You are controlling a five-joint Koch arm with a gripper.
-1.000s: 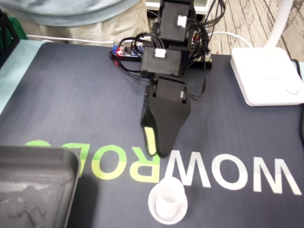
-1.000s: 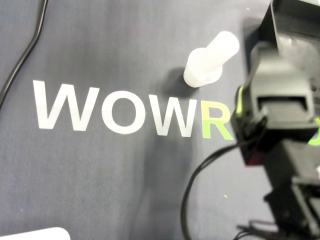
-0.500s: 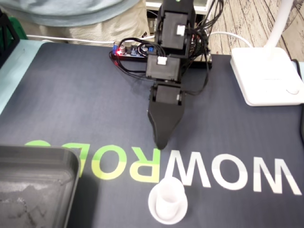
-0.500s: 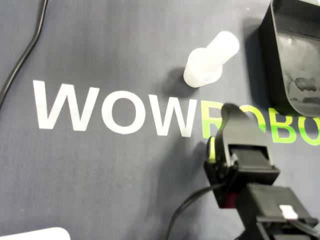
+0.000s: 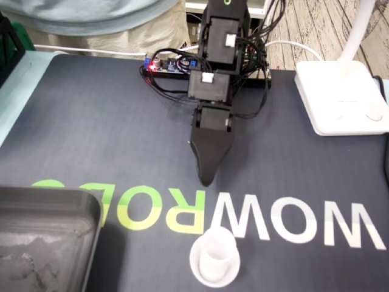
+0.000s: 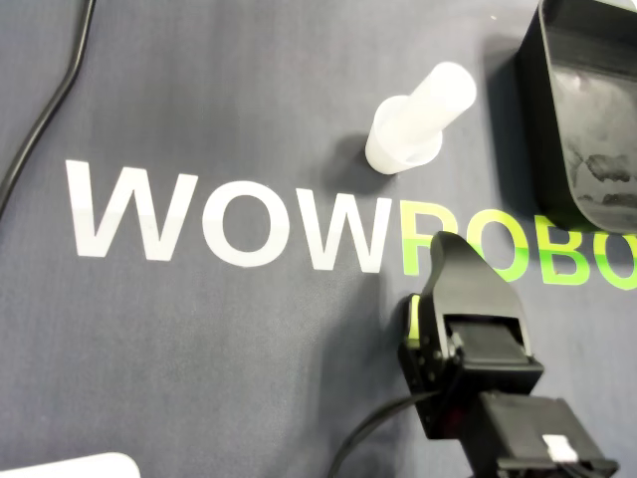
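None of the job looks done yet: one white plastic peg (image 5: 213, 258) stands untouched on the dark mat (image 5: 91, 121), and the gripper (image 5: 206, 177) hangs clear of it, empty. In the fixed view the peg sits at 6 o'clock from the gripper's tip, near but apart, just below the printed letters. In the overhead view the peg (image 6: 416, 119) lies at 12 o'clock from the gripper (image 6: 446, 244), across the lettering. The jaws are open, with nothing between them. By my judgement every step is left: reaching the peg, grasping it, lifting it, and perhaps carrying it to the black tray (image 5: 61, 198), which lies at 8 o'clock from the gripper in the fixed view. The peg is translucent white, a short round tube rising from a wider round flange, and it stands upright on that flange. Its top looks hollow in the fixed view. It appears light, smooth and hard, with no markings.
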